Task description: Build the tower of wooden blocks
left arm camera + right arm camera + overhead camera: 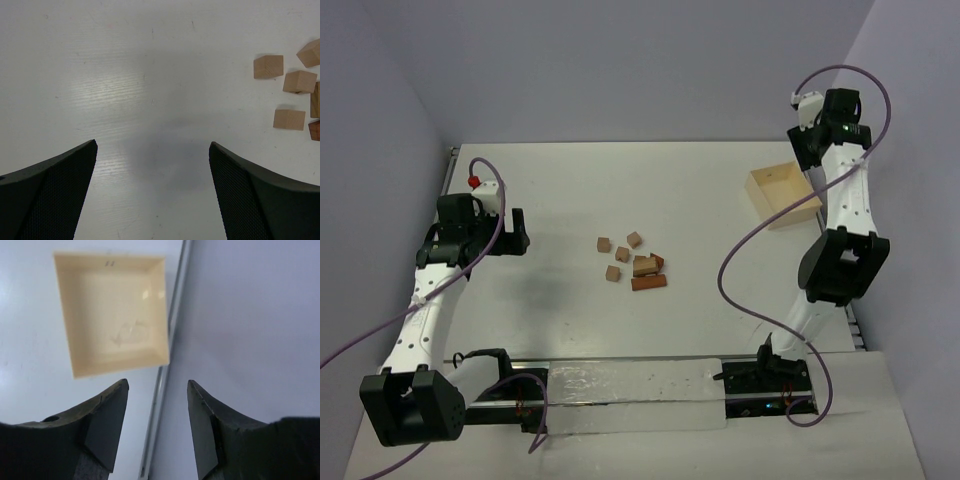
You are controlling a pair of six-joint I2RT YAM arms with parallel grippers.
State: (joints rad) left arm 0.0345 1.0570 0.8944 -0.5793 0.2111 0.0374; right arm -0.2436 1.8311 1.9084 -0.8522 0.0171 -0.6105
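Overhead, a white table carries a loose cluster of small wooden blocks near its middle, between the two robot arms. Four small tan cubes lie scattered singly on the left of the cluster. On its right, a larger tan piece sits against a reddish-brown bar, with another reddish piece touching it. Nothing there forms a tall stack; whether the tan piece rests on the bar or just beside it cannot be told. The left gripper hovers low over bare tabletop, well to the left of the blocks. Its two dark fingers are spread as wide as they go, with only the white surface and a soft shadow between them. It holds nothing and touches nothing. In the left wrist view, several of the tan cubes show at the right edge, well clear of the fingers. The right arm is raised at the far right of the table. The right gripper has its fingers parted to a moderate gap, and nothing is held between them. It hangs high above the table's metal edge rail, beside a pale, shallow square box, which is blurred in that view.
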